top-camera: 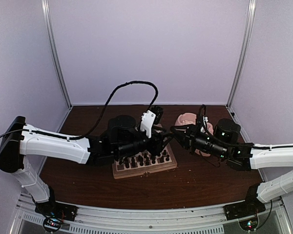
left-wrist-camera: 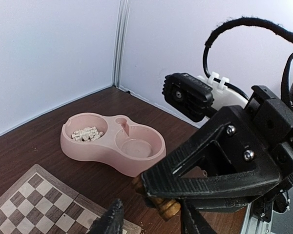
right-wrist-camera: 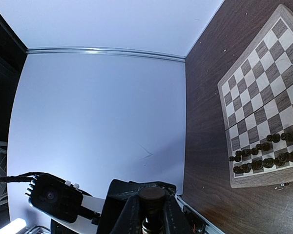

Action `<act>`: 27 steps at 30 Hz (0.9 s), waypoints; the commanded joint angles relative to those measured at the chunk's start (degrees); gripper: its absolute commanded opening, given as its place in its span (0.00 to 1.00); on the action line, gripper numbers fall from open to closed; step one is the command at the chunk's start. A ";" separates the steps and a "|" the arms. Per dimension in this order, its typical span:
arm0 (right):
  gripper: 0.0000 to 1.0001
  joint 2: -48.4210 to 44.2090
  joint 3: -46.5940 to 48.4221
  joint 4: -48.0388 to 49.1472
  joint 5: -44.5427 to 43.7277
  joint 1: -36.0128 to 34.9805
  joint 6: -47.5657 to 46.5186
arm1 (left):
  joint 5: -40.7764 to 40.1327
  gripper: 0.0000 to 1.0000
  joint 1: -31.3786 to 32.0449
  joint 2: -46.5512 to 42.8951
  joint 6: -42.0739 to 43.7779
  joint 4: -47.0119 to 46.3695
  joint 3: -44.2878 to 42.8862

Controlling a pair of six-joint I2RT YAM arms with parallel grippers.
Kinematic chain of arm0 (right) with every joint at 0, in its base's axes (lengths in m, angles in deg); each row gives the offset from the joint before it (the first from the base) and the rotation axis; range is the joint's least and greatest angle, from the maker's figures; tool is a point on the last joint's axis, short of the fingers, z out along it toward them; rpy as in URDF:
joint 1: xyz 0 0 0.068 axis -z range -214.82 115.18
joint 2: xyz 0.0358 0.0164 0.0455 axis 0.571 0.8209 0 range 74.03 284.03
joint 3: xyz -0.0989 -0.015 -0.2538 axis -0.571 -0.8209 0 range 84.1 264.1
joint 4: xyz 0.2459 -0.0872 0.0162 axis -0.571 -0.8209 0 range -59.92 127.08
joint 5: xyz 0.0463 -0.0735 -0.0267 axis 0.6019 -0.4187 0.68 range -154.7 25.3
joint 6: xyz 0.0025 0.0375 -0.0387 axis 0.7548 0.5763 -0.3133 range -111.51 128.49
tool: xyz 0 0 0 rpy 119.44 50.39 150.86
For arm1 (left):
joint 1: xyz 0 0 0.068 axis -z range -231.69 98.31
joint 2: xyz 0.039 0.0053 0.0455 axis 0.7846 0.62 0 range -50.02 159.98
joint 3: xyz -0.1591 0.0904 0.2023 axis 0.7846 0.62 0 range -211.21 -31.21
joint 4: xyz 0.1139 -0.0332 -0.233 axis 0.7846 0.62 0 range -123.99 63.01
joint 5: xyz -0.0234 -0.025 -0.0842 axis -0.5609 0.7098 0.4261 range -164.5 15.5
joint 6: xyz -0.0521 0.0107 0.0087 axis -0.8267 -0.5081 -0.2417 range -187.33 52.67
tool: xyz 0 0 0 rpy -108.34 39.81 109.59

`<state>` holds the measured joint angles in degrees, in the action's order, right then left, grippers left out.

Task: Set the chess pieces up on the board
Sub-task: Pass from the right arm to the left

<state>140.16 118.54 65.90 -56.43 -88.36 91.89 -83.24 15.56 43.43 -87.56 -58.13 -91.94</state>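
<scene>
Many dark chess pieces (right-wrist-camera: 266,153) stand crowded along one edge of the board (right-wrist-camera: 263,97), at the lower right of the right wrist view. The rest of its squares are bare. From above, the board lies in the middle of the brown table (top-camera: 185,187), and those pieces sit on the side nearest the arm bases.

Both arms reach inward and meet over the board's far right corner, at the centre of the overhead view. The right gripper (right-wrist-camera: 151,207) is closed narrowly on a brown piece (left-wrist-camera: 164,207), which shows between its fingers at the bottom of its own view. The left gripper (left-wrist-camera: 154,217) has its jaws apart on either side of that same piece, with a gap showing beside it.

A pink double bowl (left-wrist-camera: 136,168) sits on the table to the right of the board. Cream pieces (left-wrist-camera: 87,134) lie heaped in its left compartment in the left wrist view.
</scene>
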 commanded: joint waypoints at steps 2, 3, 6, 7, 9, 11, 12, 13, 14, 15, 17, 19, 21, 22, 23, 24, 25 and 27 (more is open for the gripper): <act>0.07 0.67 -0.15 1.61 3.01 -0.95 0.37 | 1.17 0.31 -0.53 -0.43 1.07 -2.08 -1.94; 0.07 0.58 -0.15 1.59 2.94 -0.90 0.36 | 1.44 0.28 -0.53 -0.46 1.38 -1.79 -2.16; 0.07 0.50 -0.35 1.59 2.56 -0.95 0.33 | 1.70 0.19 -0.53 -0.62 2.06 -1.19 -2.16; 0.07 0.42 -0.43 1.55 2.35 -0.89 0.27 | 1.70 0.17 -0.53 -0.73 2.29 -0.99 -2.07; 0.07 0.19 -0.57 1.05 1.99 -0.95 -0.12 | 1.84 0.15 -0.56 -0.87 2.82 -0.31 -2.10; 0.07 -0.20 -0.55 -0.09 1.40 -0.95 -0.77 | 1.81 0.14 -0.58 -0.90 3.21 0.57 -2.22; 0.07 -0.40 -0.54 -0.72 1.03 -0.95 -1.02 | 1.86 0.13 -0.54 -0.88 3.28 0.85 -2.24; 0.07 -0.64 -0.60 -1.16 0.65 -0.91 -1.30 | 1.87 0.12 -0.53 -0.94 3.33 1.00 -2.20; 0.07 -0.88 -0.65 -1.47 0.33 -0.95 -1.56 | 1.83 0.11 -0.58 -0.93 3.42 1.12 -2.12; 0.08 -1.11 -0.74 -1.87 0.02 -0.95 -1.81 | 1.85 0.11 -0.58 -0.97 3.52 1.20 -2.04; 0.07 -1.64 -0.75 -2.81 -0.60 -0.91 -2.31 | 1.92 0.10 -0.55 -1.10 3.53 1.37 -1.86; 0.08 -2.19 -0.70 -3.63 -1.11 -0.95 -2.93 | 2.12 0.10 -0.56 -1.29 3.73 1.44 -1.60; 0.10 -2.74 -0.63 -4.61 -1.76 -0.95 -3.66 | 2.14 0.10 -0.54 -1.44 3.92 1.45 -1.50; 0.13 -3.02 -0.75 -5.13 -2.03 -0.95 -4.03 | 2.28 0.10 -0.53 -1.46 4.06 1.42 -1.42; 0.16 -3.41 -0.80 -5.37 -2.32 -0.95 -4.49 | 2.63 0.10 -0.53 -1.51 4.22 1.39 -1.33; 0.20 -3.82 -1.06 -5.36 -2.92 -0.95 -5.11 | 2.88 0.10 -0.54 -1.51 4.31 1.41 -1.28; 0.25 -4.31 -1.27 -5.45 -3.42 -0.91 -5.67 | 3.21 0.10 -0.54 -1.42 4.30 1.34 -1.20; 0.33 -5.35 -1.51 -6.01 -4.37 -0.82 -6.84 | 3.85 0.10 -0.60 -1.13 4.25 1.15 -1.02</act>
<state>137.54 118.23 61.55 -58.22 -88.77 88.06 -79.41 15.62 43.40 -84.35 -55.79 -92.44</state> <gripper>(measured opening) 0.269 0.128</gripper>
